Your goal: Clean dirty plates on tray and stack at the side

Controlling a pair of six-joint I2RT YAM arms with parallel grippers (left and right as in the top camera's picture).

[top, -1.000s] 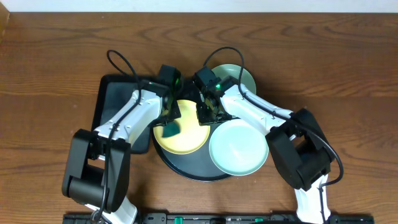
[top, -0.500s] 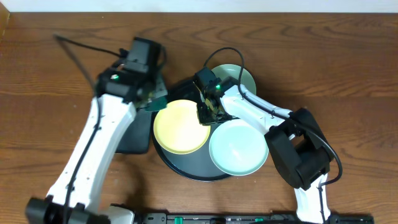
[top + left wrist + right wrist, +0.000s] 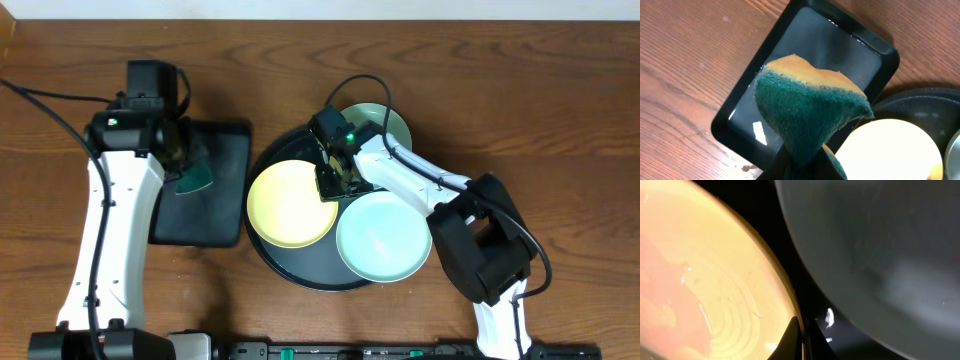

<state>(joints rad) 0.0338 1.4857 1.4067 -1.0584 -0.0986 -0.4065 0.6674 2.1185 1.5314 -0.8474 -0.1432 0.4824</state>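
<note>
The pale yellow plate [image 3: 288, 205] lies on the left of the round black tray [image 3: 300, 268]. One mint plate [image 3: 383, 238] lies on the tray's front right. The other mint plate [image 3: 388, 124] sits at the tray's back right edge, partly under the right arm. My right gripper [image 3: 328, 185] is shut on the yellow plate's right rim [image 3: 790, 305], fingers either side of the rim [image 3: 801, 337]. My left gripper [image 3: 188, 170] is shut on a green and yellow sponge [image 3: 810, 110] and holds it above the rectangular tray, apart from the plates.
A smaller rectangular black tray [image 3: 215, 215], wet inside [image 3: 790, 75], lies left of the round tray. Bare wooden table surrounds both trays. In the left wrist view the yellow plate [image 3: 890, 150] and the round tray's rim [image 3: 920, 97] show at lower right.
My left arm has lifted the sponge off the yellow plate and swung left to above the rectangular tray. The right arm and the plates have not moved.
</note>
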